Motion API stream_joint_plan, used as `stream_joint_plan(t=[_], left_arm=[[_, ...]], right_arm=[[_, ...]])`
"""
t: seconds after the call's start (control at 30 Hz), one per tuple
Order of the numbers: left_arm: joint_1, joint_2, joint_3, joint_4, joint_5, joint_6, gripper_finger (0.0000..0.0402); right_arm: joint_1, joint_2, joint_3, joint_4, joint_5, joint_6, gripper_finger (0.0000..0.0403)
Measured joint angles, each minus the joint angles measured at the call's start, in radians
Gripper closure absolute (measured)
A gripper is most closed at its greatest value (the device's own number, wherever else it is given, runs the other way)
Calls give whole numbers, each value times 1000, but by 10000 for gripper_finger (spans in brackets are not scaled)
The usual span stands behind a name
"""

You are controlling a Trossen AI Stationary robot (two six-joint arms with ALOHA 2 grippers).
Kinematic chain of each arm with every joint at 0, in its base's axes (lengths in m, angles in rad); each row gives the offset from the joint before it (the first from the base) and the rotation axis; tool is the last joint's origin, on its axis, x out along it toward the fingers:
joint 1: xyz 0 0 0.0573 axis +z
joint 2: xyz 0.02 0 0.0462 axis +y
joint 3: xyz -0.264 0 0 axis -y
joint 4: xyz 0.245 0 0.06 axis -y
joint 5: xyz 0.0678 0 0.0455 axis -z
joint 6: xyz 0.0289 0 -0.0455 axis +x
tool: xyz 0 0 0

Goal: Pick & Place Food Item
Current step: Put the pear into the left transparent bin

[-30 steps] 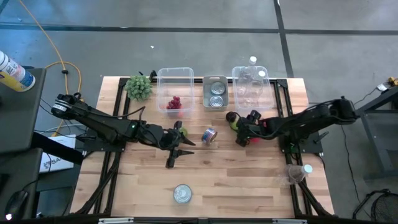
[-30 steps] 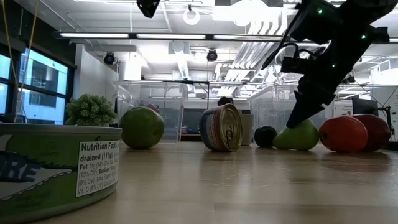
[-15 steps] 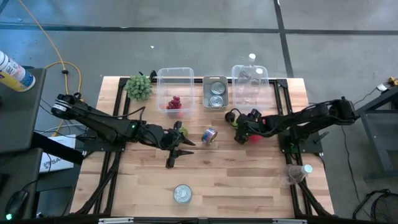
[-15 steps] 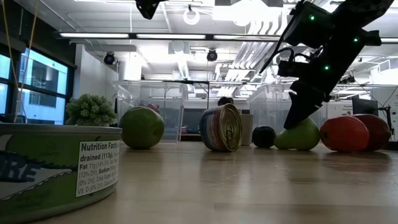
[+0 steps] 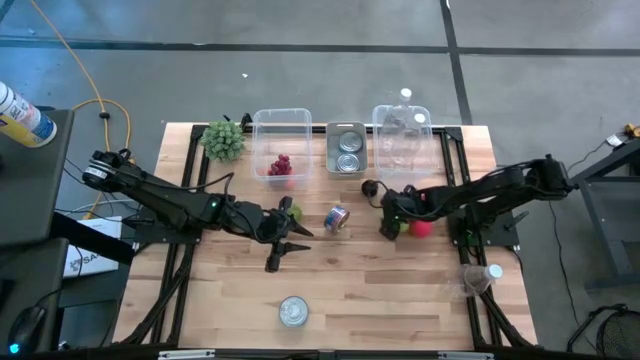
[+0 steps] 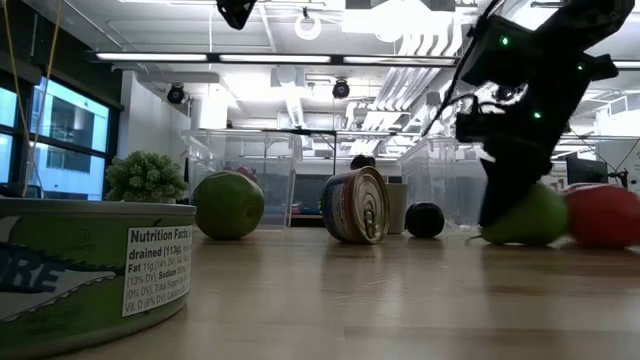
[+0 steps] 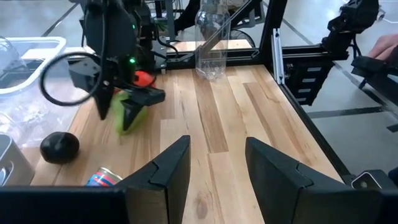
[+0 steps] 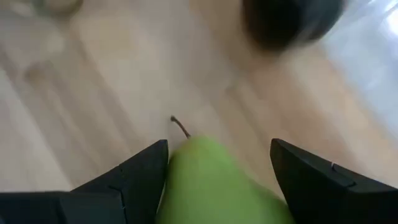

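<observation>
A green pear [image 8: 211,180] with a short stem [image 8: 180,126] sits between the fingers of my right gripper [image 5: 390,222] at the table's centre right; it also shows in the low view [image 6: 537,215]. A red fruit [image 5: 422,227] lies right beside it, and a black round fruit [image 5: 368,187] lies just beyond. My left gripper [image 5: 283,243] is open and empty at the table's centre left, with a green apple [image 5: 291,210] just behind it. My right gripper has the pear's body [image 8: 186,168] between its two open fingers, one on each side, with the stem end pointing away from the wrist. The fingers slant down from the table's right side. The pear lies tilted, low at the table top [image 6: 520,238].
A small can [image 5: 337,218] lies on its side between the grippers, and a flat tin [image 5: 293,312] stands near the front edge. At the back stand a clear bin holding red food [image 5: 281,145], a metal tray with cans [image 5: 347,148], a clear bin [image 5: 402,140] and a plant [image 5: 224,140]. A plastic bottle [image 5: 480,276] is at the right front.
My right gripper has come lower and shifted toward the table's near edge, pushing the pear along. The pear now lies closer to the front and against the red fruit, farther from the black fruit.
</observation>
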Motion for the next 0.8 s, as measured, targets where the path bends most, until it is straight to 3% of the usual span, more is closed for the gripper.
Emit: stream_joint_plan(t=[0.13,0.33,0.57,0.8], left_arm=[[0,0,0,0,0,0,254],[0,0,0,0,0,-2,254],[0,0,0,1,-1,-4,254],[0,0,0,1,-1,-11,254]], right_arm=[[7,2,-3,-13,-88,-11,132],[53,0,-1,-36,-68,-13,140],[83,0,0,-36,-53,-16,182],[85,-1,1,-34,-67,-8,187]])
